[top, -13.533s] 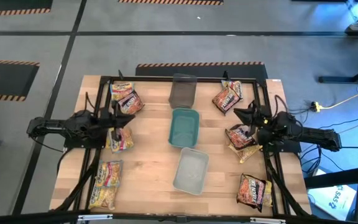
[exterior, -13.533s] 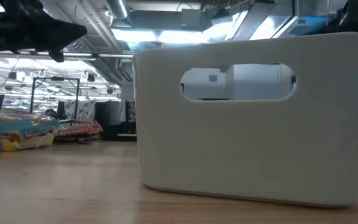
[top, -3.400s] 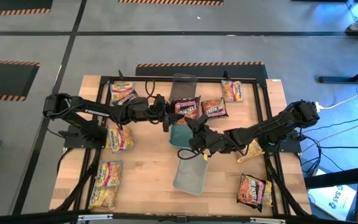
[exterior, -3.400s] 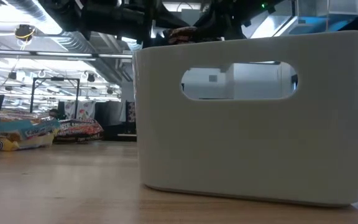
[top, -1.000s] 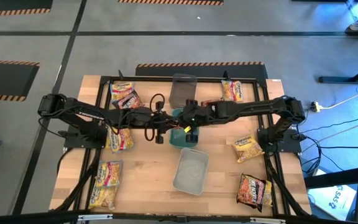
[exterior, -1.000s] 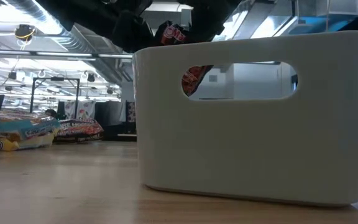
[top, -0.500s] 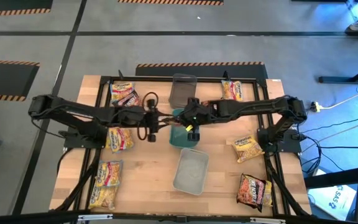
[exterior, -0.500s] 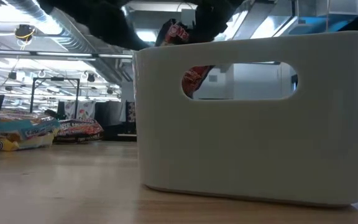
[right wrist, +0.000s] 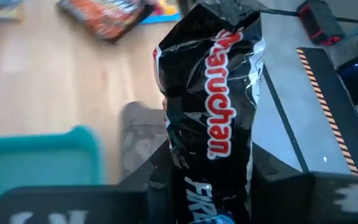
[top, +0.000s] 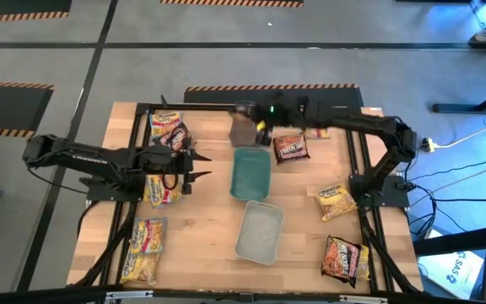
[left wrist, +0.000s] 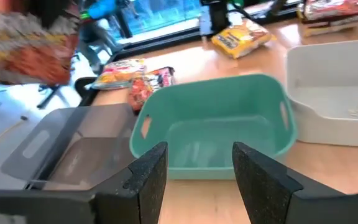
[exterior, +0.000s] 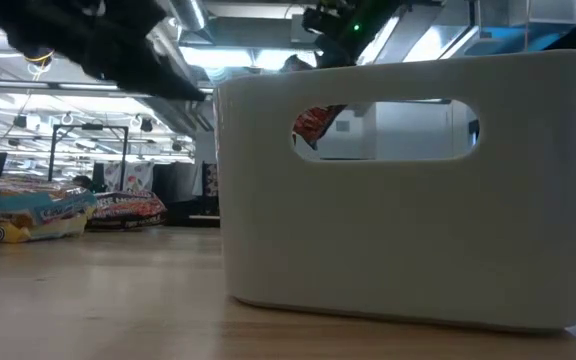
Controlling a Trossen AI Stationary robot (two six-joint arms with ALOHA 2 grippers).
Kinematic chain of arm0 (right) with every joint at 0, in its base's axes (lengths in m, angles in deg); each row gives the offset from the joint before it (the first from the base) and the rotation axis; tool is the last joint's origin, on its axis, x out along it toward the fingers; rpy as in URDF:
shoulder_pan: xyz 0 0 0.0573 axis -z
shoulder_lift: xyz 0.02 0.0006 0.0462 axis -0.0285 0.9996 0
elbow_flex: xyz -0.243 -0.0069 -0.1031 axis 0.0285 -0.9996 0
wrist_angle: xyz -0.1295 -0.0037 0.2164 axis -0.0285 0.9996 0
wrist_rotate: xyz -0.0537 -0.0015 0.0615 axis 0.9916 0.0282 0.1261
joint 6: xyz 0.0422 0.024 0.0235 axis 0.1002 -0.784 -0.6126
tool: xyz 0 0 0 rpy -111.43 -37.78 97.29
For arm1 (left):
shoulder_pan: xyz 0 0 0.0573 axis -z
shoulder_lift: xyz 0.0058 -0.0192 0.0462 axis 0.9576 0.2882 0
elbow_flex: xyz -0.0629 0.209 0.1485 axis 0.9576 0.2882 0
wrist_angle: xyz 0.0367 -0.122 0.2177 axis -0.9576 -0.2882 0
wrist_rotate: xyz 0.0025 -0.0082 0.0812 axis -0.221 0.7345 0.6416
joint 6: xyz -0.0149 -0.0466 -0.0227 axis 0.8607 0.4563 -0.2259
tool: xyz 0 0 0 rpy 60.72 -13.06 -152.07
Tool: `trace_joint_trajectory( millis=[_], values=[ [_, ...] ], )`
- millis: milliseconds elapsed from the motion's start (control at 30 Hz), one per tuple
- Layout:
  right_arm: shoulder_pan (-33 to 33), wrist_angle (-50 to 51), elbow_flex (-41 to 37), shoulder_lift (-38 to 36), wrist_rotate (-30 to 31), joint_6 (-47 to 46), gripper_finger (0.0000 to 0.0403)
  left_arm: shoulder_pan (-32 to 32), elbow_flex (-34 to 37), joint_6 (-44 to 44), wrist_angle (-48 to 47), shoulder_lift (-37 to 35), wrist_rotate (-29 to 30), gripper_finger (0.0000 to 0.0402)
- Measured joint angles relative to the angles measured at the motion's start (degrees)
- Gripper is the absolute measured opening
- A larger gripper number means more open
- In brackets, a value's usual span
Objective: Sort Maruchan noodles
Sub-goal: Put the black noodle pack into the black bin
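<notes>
Right tool (right wrist: 210, 186) gripping dark packet (right wrist: 213, 106), long axis upright, above grey tray (top: 245, 127). Left tool (left wrist: 194, 171) gaping, empty, facing teal tray (left wrist: 219, 127).

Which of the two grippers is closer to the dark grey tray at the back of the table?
The right gripper, shut on a dark noodle packet, is right at the dark grey tray. The left gripper is farther off, open beside the teal tray.
</notes>
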Motion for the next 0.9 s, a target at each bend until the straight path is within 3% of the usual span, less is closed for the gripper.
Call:
trace_joint_trajectory(
  millis=[200,467,633,900],
  values=[
    [7.9,5.0,11.9,6.1,-6.4,0.4,0.0085,-3.5,4.4,1.6,5.5,0.0,0.0,0.0175],
    [13.1,26.1,32.9,19.3,-11.9,0.4,0.0085,-4.4,4.5,3.3,5.5,0.0,-1.4,0.0175],
    [14.6,27.8,34.4,23.9,-16.2,1.5,0.0085,-4.4,4.5,3.3,5.4,0.0,-1.4,0.0175],
    [15.1,26.9,34.4,28.5,-16.9,3.3,0.0085,-4.4,4.5,2.8,5.4,0.0,-1.3,0.0175]
  ],
)
